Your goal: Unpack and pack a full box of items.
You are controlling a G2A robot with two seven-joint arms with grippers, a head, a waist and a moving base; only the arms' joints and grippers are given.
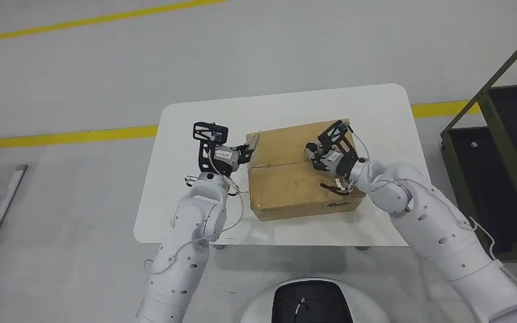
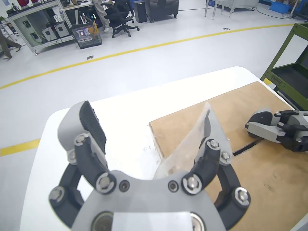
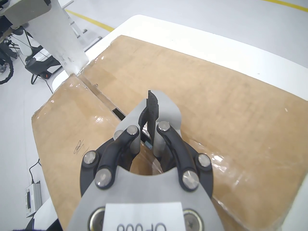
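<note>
A white surface (image 1: 186, 161) holds one big brown box (image 1: 291, 190). The box sits in the middle of the surface, a bit to the robot's right. Its two top flaps are down. A thin seam (image 3: 96, 92) runs between them, with a small dark gap part way along. The flaps hide what is inside the box.

The left hand (image 2: 146, 109) is at the left end of the box, just above the edge. Its two fingers are spread wide apart and only some clear tape sits between them. One finger hangs over the bare surface. The other finger (image 2: 213, 131) is over the box end.

The right hand (image 3: 152, 97) is on top of the box, right at the seam. Its two fingers are pressed together. The tips touch or nearly touch the box. It is hard to tell if something thin is pinched between them.

A strip of clear tape (image 2: 185, 145) sticks to the left hand's finger over the box. The tape runs down from that finger to the box end, where the seam stops. The tape is see-through, so its edges are hard to make out.
</note>
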